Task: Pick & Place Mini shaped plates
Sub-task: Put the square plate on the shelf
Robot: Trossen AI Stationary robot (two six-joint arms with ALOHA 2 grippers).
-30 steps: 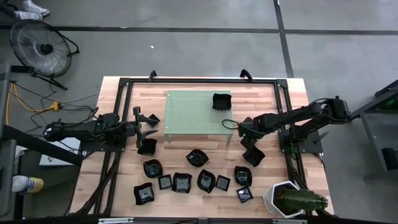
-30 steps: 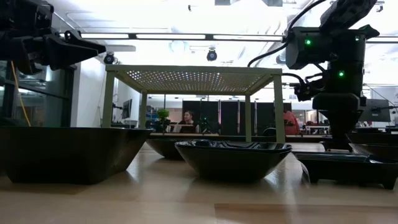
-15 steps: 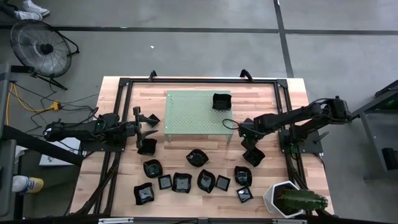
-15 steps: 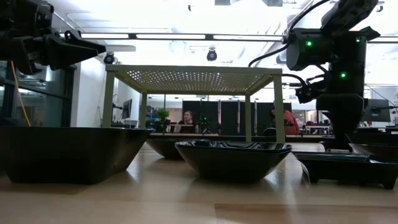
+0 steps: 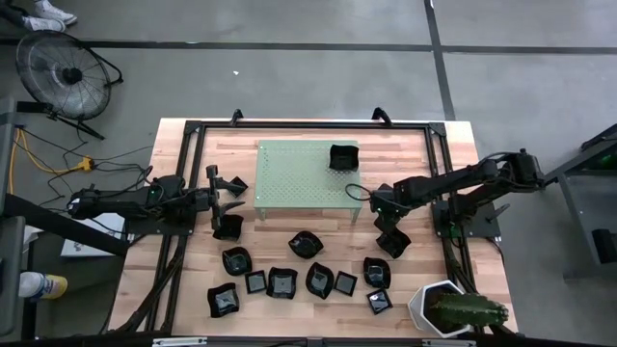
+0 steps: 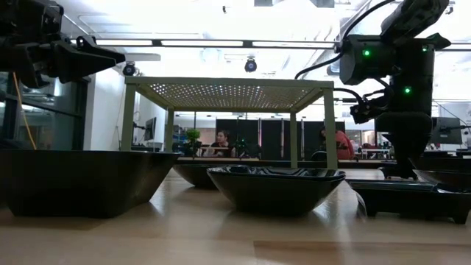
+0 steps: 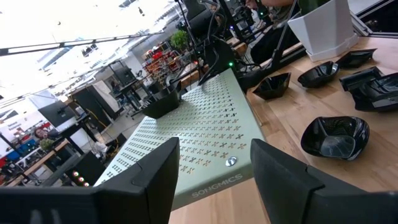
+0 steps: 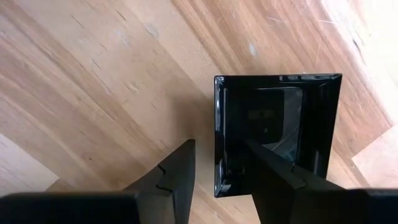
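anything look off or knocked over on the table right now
Nothing looks spilled, tipped or broken. The black dishes lie loosely scattered on the table, one already on the green rack. The right gripper straddles the rim of a square dish; the left gripper waits open beside the rack.

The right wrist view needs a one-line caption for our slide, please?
Right pincer straddles the rim of a square black mini plate on the wooden table.
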